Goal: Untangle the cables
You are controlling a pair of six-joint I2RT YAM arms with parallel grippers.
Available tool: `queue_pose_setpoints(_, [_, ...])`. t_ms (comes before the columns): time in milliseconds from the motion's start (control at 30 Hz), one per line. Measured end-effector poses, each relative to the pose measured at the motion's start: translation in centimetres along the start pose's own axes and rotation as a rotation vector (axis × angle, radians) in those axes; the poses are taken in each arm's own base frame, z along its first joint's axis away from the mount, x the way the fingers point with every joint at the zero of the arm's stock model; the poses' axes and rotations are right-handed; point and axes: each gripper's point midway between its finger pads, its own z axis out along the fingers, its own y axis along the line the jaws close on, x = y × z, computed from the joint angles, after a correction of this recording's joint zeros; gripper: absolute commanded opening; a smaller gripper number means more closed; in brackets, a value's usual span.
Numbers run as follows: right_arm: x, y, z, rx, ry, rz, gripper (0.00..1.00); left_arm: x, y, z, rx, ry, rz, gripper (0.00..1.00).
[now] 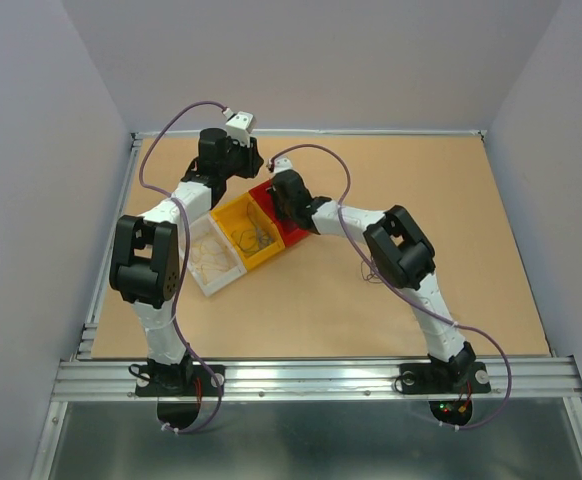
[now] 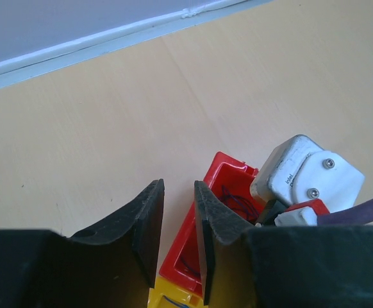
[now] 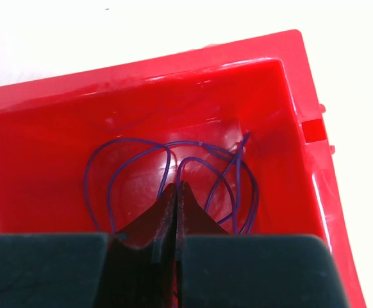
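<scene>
A thin purple cable (image 3: 129, 142) lies in loops inside the red bin (image 3: 141, 83). My right gripper (image 3: 177, 186) is down in that bin with its jaws shut, and two strands of the purple cable run into the fingertips. In the top view the right gripper (image 1: 284, 208) is over the red bin (image 1: 296, 238). My left gripper (image 2: 179, 186) is open and empty, held above the bare table just beyond the red bin (image 2: 183, 247); in the top view the left gripper (image 1: 254, 165) is at the back. Purple loops (image 2: 234, 199) also show in the left wrist view.
A yellow bin (image 1: 233, 215) holding dark wires (image 1: 254, 235) and a clear bin (image 1: 199, 278) holding pale yellowish wires (image 1: 211, 258) stand in a row left of the red bin. A small dark wire loop (image 1: 369, 272) lies on the table by the right arm's elbow.
</scene>
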Motion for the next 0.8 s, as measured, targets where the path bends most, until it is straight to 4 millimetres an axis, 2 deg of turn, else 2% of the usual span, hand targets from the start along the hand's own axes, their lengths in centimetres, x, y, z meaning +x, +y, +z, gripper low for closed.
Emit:
queue_pose_setpoints(133, [-0.3,0.3,-0.8,-0.03,0.024,0.026,0.57,-0.1,0.0,0.0,0.0,-0.004,-0.001,0.37])
queue_pose_setpoints(267, [-1.3,0.5,-1.9,-0.041,0.028,0.039,0.63,-0.2,0.0,0.0,0.001,-0.007,-0.001,0.37])
queue_pose_setpoints(433, [-3.7,0.5,-3.6,-0.048,-0.008,0.057,0.71,-0.2,0.0,0.0,0.002,-0.007,-0.003,0.37])
queue_pose_setpoints(533, [-5.3,0.5,-4.7,-0.053,-0.033,0.064,0.59,-0.2,0.0,0.0,0.002,-0.008,-0.004,0.37])
queue_pose_setpoints(600, [-6.7,0.4,-5.7,-0.059,-0.06,0.071,0.56,-0.2,0.0,0.0,0.002,-0.008,-0.004,0.37])
queue_pose_setpoints(733, [-8.9,0.1,-8.1,-0.065,-0.104,0.086,0.76,-0.2,0.0,0.0,0.002,-0.008,-0.004,0.37])
queue_pose_setpoints(800, [-9.6,-0.1,-9.5,-0.069,-0.121,0.094,0.81,-0.2,0.0,0.0,0.004,-0.011,-0.003,0.37])
